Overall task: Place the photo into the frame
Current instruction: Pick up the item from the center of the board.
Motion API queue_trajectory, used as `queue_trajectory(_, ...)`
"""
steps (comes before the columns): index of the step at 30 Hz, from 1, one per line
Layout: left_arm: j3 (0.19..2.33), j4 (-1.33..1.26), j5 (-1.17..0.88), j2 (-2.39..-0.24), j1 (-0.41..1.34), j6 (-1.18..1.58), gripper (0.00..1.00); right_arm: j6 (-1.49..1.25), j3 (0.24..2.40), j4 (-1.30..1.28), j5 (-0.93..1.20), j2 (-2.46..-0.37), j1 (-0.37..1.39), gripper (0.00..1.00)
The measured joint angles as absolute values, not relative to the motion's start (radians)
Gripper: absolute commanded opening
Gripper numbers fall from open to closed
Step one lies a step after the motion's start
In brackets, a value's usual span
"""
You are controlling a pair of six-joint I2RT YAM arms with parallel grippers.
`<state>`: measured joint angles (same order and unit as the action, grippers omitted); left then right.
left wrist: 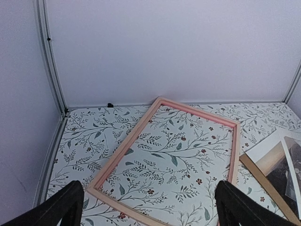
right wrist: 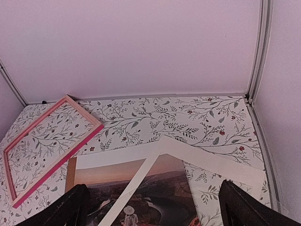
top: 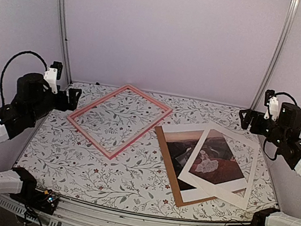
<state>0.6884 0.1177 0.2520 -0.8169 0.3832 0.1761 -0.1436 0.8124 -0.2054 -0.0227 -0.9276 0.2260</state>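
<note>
Start-of-task pose, I'd judge: nothing gripped, neither arm over the work. My left gripper (left wrist: 149, 186) has its jaws spread wide and empty, hanging above the table at the left edge of the overhead view. My right gripper (right wrist: 154, 186) is the same at the right edge, wide apart and holding nothing. The pink frame (top: 89, 136) lies flat and turned diagonally, centre-left in the overhead view, with the floral tabletop (top: 128, 178) showing through its opening, so it looks empty. The photo (top: 216, 152) sits right of centre, just beside the frame's right corner, though I cannot tell whether they touch. It rests on the brown hardboard backing (top: 191, 201), and the white mat board (top: 246, 168) lies skewed on top, covering only strips of it, with the pale figure showing through the window. The step in hand is probably reaching for the stack with the right arm. The next move likely calls for getting the mat off first, then catching a thin photo edge lying flat. That's a low pinch, and there's a risk of dragging the backing along.
</note>
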Motion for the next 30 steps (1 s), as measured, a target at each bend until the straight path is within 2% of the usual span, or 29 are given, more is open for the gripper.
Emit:
queue_trajectory(17,0.752,0.187,0.255,-0.874,0.383,0.165,1.0,-0.138,0.813,-0.262,-0.03,-0.881,0.226,0.99)
queue_trajectory(23,0.877,0.25,0.254,-1.01,0.378,0.162,1.0,-0.142,0.826,-0.277,-0.039,-0.912,0.226,0.99)
queue_trajectory(30,1.066,0.348,0.149,-1.261,0.288,0.139,1.0,-0.141,0.831,-0.272,-0.028,-0.953,0.226,0.99)
